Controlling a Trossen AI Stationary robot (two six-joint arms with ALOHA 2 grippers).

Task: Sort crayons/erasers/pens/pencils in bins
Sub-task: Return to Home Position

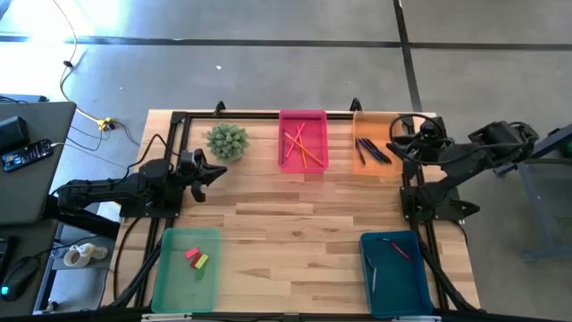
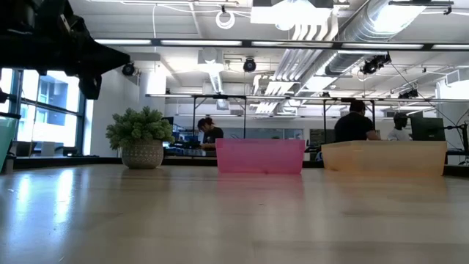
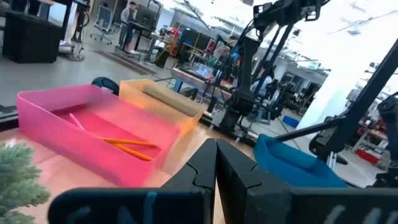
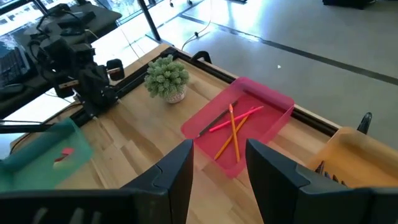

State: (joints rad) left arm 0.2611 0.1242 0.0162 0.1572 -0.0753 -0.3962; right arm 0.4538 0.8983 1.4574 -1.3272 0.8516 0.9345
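Observation:
The pencils (image 1: 299, 146), thin orange and red sticks, lie in the pink bin (image 1: 304, 114), also visible in the right wrist view (image 4: 233, 127). The red and yellow erasers (image 1: 197, 258) lie in the light green bin (image 1: 174, 291). Dark pens (image 1: 373, 149) rest in the orange bin (image 1: 359, 164). The teal bin (image 1: 398, 293) holds a red stick and a pale one. My left gripper (image 1: 217, 170) hovers shut near the table's left edge, seen shut in its wrist view (image 3: 216, 165). My right gripper (image 1: 398, 141) hovers open over the orange bin's right side, its fingers apart (image 4: 219, 168).
A small potted plant (image 1: 227, 140) stands at the far left of the table, beside the pink bin. Bare wood lies between the far bins and the near bins. People sit at desks in the room beyond the table (image 2: 355, 121).

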